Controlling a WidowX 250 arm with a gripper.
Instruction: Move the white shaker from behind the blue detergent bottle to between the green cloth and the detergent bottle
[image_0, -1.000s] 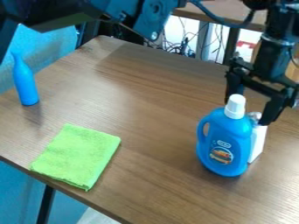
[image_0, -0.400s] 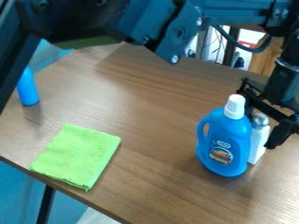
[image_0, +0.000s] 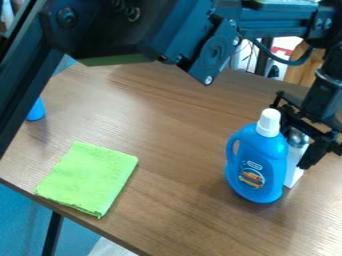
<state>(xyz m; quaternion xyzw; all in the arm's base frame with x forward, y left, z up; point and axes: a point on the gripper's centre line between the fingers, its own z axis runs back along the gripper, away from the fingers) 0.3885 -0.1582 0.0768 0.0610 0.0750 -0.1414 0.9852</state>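
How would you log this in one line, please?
black claw at white bottle | blue plastic jug beside bottle | green cloth on brown table

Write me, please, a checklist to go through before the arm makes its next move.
1. Gripper is at the small white bottle: ok.
2. White bottle is held firmly: cannot tell.
3. White bottle and large blue bottle have a gap between them: cannot tell, the large one partly covers the other.
4. Large blue bottle stands upright with its white cap on: ok.
5. Green cloth lies on the table, away from the gripper: ok.
6. Blue object near the table's far left is in full view: not ok, the arm hides its upper part.
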